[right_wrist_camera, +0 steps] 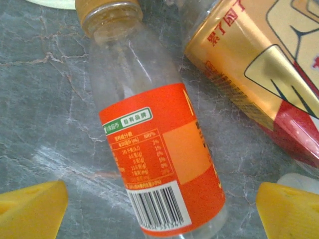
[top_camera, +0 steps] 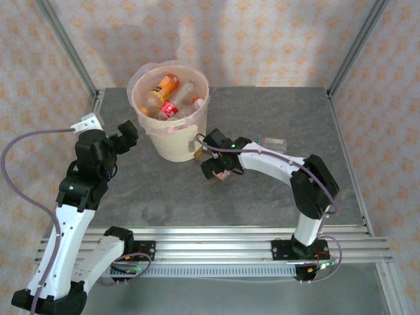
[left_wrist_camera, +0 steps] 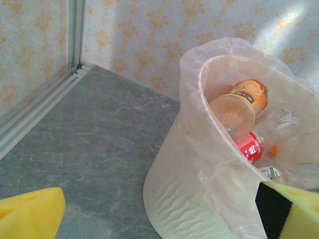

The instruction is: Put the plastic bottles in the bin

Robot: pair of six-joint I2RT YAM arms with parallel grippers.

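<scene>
Yellow pads of the right gripper stand wide on either side of an orange-labelled bottle, which lies flat on the grey tabletop. Neither pad touches it, so nothing is held there yet. Just beside it lies a gold and red bottle, slanting away. From above, that gripper is low over the tabletop near the foot of the bin, so I would judge this the reach-and-grasp step for one of the bottles left outside. The next move, I'd say, is to settle lower and close squarely across the label, taking care not to nudge the neighbour or let the round body roll out. Then comes a lift high enough to clear the bin's rim. On the other side, the left gripper hangs wide apart and empty next to the bin. Inside the bin an orange-tinted bottle and a red-labelled bottle lie among others. A clear object lies beyond the right arm, possibly another bottle, though it is too faint to tell.
</scene>
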